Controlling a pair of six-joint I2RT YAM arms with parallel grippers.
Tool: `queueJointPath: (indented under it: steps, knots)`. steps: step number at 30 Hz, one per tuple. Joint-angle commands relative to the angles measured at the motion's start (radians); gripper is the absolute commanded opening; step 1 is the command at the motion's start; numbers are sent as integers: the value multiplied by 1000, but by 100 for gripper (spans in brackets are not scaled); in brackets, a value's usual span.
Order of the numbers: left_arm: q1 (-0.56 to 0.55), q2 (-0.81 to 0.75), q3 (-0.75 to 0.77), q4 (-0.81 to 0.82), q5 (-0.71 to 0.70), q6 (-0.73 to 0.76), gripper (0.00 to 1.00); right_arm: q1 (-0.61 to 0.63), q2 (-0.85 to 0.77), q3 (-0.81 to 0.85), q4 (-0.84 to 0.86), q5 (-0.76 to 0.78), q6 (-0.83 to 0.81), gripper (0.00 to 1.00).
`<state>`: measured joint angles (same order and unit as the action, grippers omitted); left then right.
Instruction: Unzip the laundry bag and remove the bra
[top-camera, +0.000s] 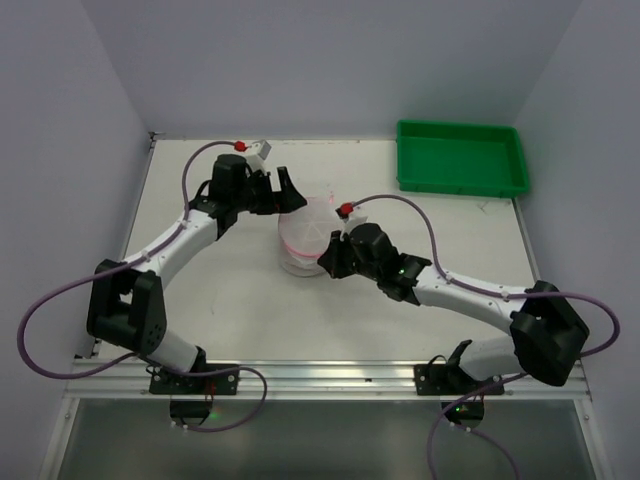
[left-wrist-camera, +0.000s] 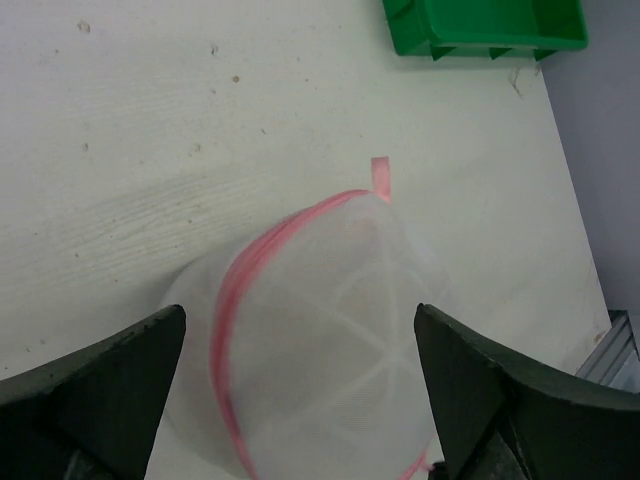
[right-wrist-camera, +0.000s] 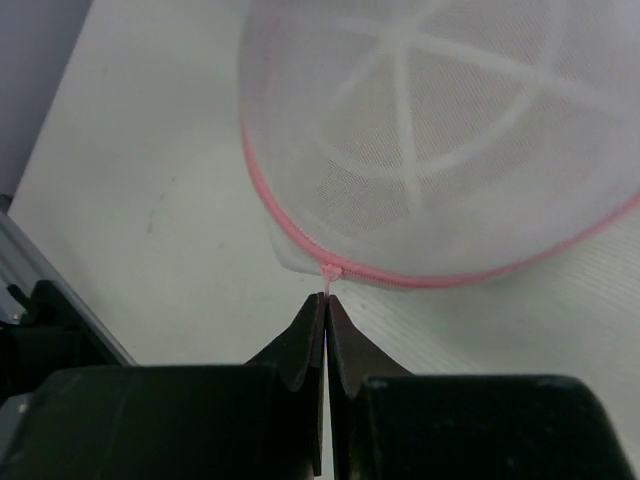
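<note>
One white bench (top-camera: 235, 300) carries everything, walled in by pale panels on three sides. Two black-and-white arms reach across it from the near edge, the left arm (top-camera: 170, 250) angling in from the left and the right arm (top-camera: 470, 295) from the right, so that their wrists meet around the middle. A green tray (top-camera: 460, 160) sits at the far right corner, well apart from both.

Between the two wrists lies the laundry bag (top-camera: 305, 238), a round white mesh drum resting on the middle of the bench. White ribs cross its top face like spokes, and a pink zipper trim (left-wrist-camera: 240, 300) runs around its rim. Along the stretches seen from both wrists, the two halves lie together at that pink line. Whether the bra is inside cannot be told through the mesh.

The left jaws stand wide apart, one finger (left-wrist-camera: 100, 390) to each side of the bag and nothing gripped; whether either finger touches the mesh I cannot tell. The right jaws are pressed fully together at the bag's near rim, pinching the thin pink zipper pull (right-wrist-camera: 328, 272) that hangs from the trim.

A small pink tab (left-wrist-camera: 381, 178) sticks out at the bag's far edge in the left wrist view.
</note>
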<state>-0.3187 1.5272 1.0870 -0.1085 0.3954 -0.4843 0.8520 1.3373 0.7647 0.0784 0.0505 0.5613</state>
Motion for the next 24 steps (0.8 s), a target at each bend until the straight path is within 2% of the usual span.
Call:
queueJointPath:
  steps: [1,4,7,9,12,16,19,22,23,24]
  knots:
    - [9,-91,-22,-45,-79,-80,100,62,63,151,98,-34,54,0]
    - [9,-185,-62,-164,-191,-103,100,70,118,188,121,-29,69,0]
    - [7,-295,-172,-155,-228,-164,100,70,148,222,127,-37,75,0]
    - [6,-347,-252,-122,-204,-192,100,71,161,240,129,-46,77,0]
    - [3,-348,-311,-53,-143,-241,97,71,184,258,123,-46,75,0]
    - [-22,-300,-302,0,-75,-267,90,73,195,257,118,-46,74,0]
    - [-40,-266,-277,13,-73,-266,79,74,197,251,116,-46,75,0]
    - [-45,-249,-279,23,-66,-269,48,74,189,245,112,-44,74,0]
    - [-45,-248,-282,23,-70,-269,25,73,186,242,110,-38,72,0]
    - [-45,-251,-283,21,-76,-264,14,74,174,229,101,-34,68,0]
